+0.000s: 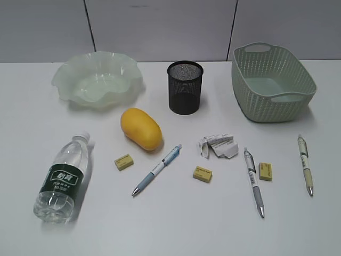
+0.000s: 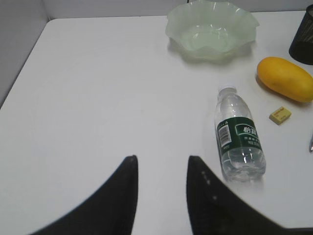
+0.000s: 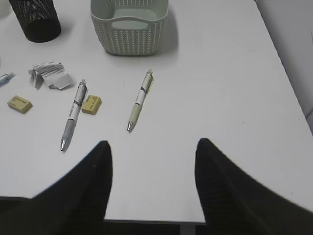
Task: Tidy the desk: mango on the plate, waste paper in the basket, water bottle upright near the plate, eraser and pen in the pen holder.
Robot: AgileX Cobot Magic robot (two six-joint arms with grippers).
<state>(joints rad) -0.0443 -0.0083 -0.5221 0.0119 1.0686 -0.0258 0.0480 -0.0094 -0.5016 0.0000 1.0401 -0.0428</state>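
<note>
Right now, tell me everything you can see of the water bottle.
The clear plastic water bottle with a white cap and a dark green label with white lettering lies on its side on the white table, cap pointing toward the pale green ruffled plate. It looks at least partly filled with water. Nothing touches it; a small yellow eraser and the mango lie apart to its right.

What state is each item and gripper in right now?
water bottle: lying on its side, capped
mango: on table, not in plate
plate: empty
waste paper: crumpled, on table
basket: empty
pen holder: upright, contents hidden
left gripper: open, holding nothing
right gripper: open, holding nothing
</note>
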